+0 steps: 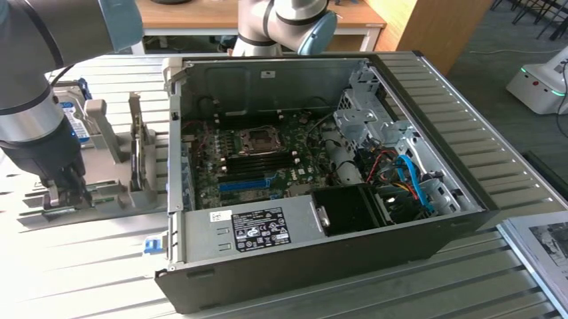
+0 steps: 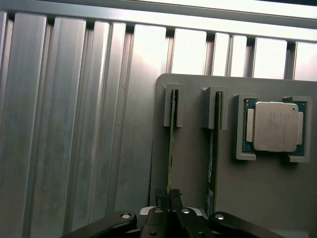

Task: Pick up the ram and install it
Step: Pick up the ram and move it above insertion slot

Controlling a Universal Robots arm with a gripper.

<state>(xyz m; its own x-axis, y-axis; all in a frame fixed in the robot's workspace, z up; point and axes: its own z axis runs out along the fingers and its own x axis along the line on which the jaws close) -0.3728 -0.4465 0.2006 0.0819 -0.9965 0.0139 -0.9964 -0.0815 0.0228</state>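
While the grey robot arm [image 1: 36, 86] stood at the exterior view's left, over the slatted aluminium table [image 1: 89, 279], its black two-fingered gripper [image 1: 66, 191] was down in the grey plastic parts holder [image 1: 120, 193]. The wrist view showed the fingertips [image 2: 160, 197] drawn in narrow on the thin edge of the ram stick [image 2: 171, 144]. This was a long, thin green circuit board standing on edge in a slotted bracket of the holder, and it had not left that bracket. A second green board [image 2: 213, 148] stood in the neighbouring bracket, just beside it and parallel. A square silver processor chip [image 2: 275, 126] lay in its own cradle beyond.

Toward the exterior view's right sat the open black-and-grey computer case [image 1: 310, 266]. Its green motherboard [image 1: 257, 166] was exposed, and the long black memory slots [image 1: 266, 158] appeared unoccupied, as far as I could tell from where I stood.

Step in hand, by my judgement: the pick-up, at the point of grasp, with installation not begun. The next move would call for a straight pull along the bracket's slot without twist. That way the thin board would neither bind nor brush its neighbour. The hold would need to be firm enough to keep the board square.
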